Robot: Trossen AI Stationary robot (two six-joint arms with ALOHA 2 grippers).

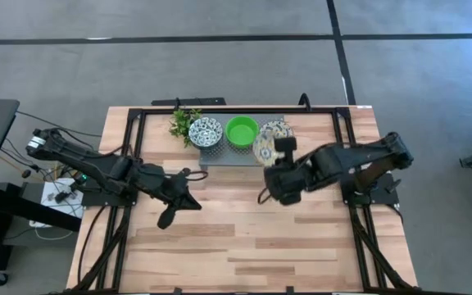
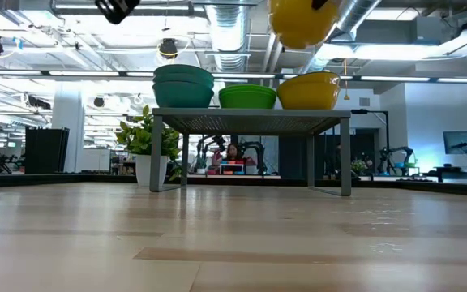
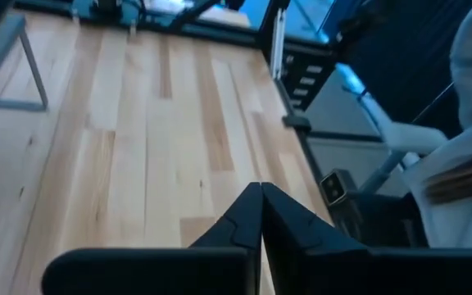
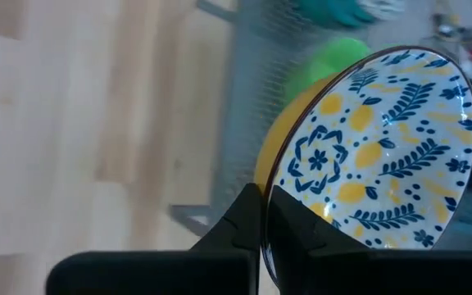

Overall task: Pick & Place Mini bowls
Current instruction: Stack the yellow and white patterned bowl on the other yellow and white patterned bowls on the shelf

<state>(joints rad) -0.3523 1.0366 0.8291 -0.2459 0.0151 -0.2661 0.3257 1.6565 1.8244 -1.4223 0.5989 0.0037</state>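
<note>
The right gripper [image 4: 262, 215] pinches the rim of a yellow bowl [image 4: 375, 147] that is white inside with blue leaves and yellow lemons. The right arm reaches in from the right side of the table [image 1: 244, 238], bent at the elbow, and holds the bowl tilted up in the air by the right end of the grey metal stand [image 2: 250, 122]. On the stand sit a blue-patterned bowl [image 1: 205, 131], a green bowl [image 1: 242, 131] and another yellow bowl [image 2: 307, 91]. The left gripper [image 3: 260, 215] has its fingers pressed together, and it hangs over bare wood, well apart from the stand.
</note>
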